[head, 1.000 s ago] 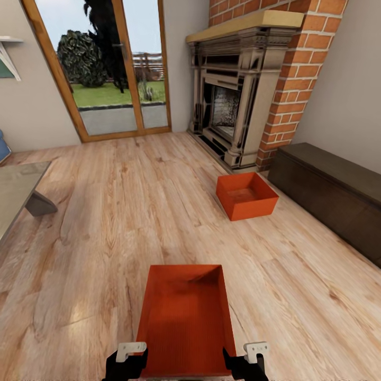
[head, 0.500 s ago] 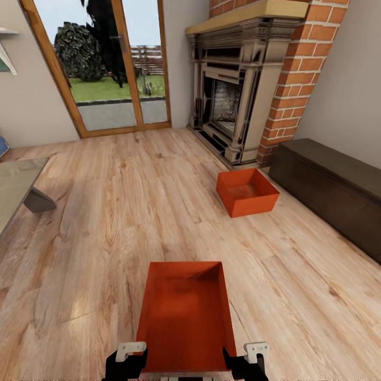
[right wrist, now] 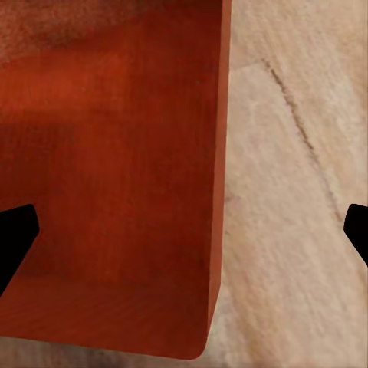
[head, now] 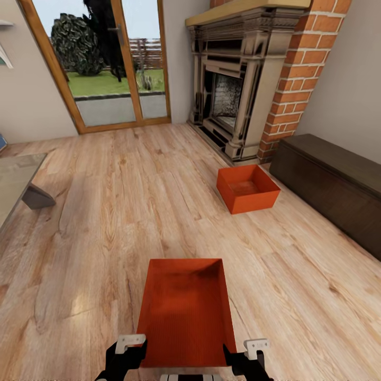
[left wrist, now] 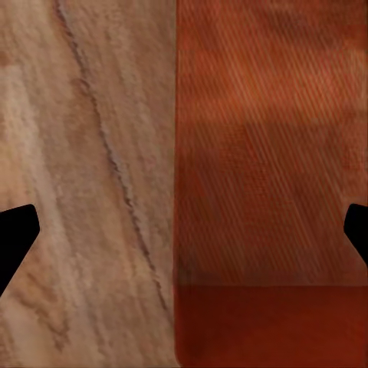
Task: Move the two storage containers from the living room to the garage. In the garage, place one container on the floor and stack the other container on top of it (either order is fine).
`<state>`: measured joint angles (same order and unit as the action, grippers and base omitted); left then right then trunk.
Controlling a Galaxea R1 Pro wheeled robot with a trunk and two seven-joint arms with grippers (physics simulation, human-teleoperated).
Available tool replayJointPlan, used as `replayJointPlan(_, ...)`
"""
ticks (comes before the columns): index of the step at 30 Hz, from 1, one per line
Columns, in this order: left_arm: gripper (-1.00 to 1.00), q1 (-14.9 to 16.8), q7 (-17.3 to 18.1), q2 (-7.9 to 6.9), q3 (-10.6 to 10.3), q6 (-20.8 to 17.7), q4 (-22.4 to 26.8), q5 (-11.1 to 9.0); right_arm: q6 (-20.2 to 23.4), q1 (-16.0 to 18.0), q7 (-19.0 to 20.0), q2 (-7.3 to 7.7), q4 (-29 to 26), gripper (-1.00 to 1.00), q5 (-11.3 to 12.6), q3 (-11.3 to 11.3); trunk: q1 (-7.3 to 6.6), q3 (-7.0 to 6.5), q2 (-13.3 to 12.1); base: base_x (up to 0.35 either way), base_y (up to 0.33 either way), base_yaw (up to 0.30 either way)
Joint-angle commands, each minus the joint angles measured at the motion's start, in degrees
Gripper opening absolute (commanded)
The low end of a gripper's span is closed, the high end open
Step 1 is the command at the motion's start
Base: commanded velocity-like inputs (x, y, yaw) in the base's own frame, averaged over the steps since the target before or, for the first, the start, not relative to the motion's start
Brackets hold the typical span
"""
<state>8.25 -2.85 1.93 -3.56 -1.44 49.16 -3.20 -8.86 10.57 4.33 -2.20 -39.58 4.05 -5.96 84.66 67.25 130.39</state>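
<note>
Camera's tilted down a bit, nothing else moved; both hands, left hand point(head: 126, 353) and right hand point(head: 248, 355), spread apart straddling near storage container point(head: 185, 309) walls, so you risk nudging it when closing.

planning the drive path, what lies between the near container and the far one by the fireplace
In the head view, bare light wood plank floor separates the near container from the far container; nothing lies on that stretch.

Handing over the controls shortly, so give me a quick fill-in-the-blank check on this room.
1. The near orange-red rectangular bin sits between the left gripper and the ____ gripper.
2. The far orange-red bin rests on the light ____ plank floor.
3. The long dark brown bench stands beside the red ____ chimney.

Missing words: right; wood; brick
</note>
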Motion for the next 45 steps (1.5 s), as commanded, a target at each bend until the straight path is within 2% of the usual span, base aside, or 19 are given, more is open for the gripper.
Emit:
replayJointPlan(1, 1.0, 0.0, -0.3, -0.1, -0.1, -0.2, 0.1, -0.3, -0.2, 0.0, 0.2, 0.02, 0.1, 1.0, 0.4, 0.0, -0.01, 0.13, 0.0, 0.0, 0.0, 0.0)
replayJointPlan(7, 1.0, 0.0, -0.3, -0.08, 1.0, -0.3, 0.1, -0.3, -0.2, 0.1, 0.2, 0.02, 0.1, 1.0, 0.4, 0.0, -0.01, 0.68, 0.0, 0.0, 0.0, 0.0)
replayJointPlan(24, 1.0, 0.0, -0.3, -0.08, 1.1, 0.0, -0.1, -0.1, -0.2, 0.1, 0.2, 0.18, 0.1, 1.0, 0.1, 0.0, -0.01, 2.24, 0.0, 0.0, 0.0, 0.0)
replayJointPlan(35, 1.0, 0.0, -0.3, -0.08, 1.1, 0.0, -0.2, -0.1, -3.3, 0.1, 0.0, 0.18, 0.2, 1.0, -0.1, 0.2, -0.01, 2.35, 0.0, 0.0, 0.0, 0.0)
replayJointPlan(41, 1.0, 0.0, -0.3, -0.08, 1.1, 0.0, -0.2, 0.0, -3.5, 0.1, 0.4, 0.18, 0.2, 1.0, -0.3, 0.1, -0.01, 2.35, 0.0, 0.0, 0.0, 0.0)
replayJointPlan(45, 1.0, 0.0, -0.3, -0.08, 1.1, 0.0, -0.1, -0.1, -3.4, 0.1, 0.4, 0.18, 0.1, 1.0, -1.8, 0.0, -0.01, 2.35, 0.0, 0.0, 0.0, 0.0)
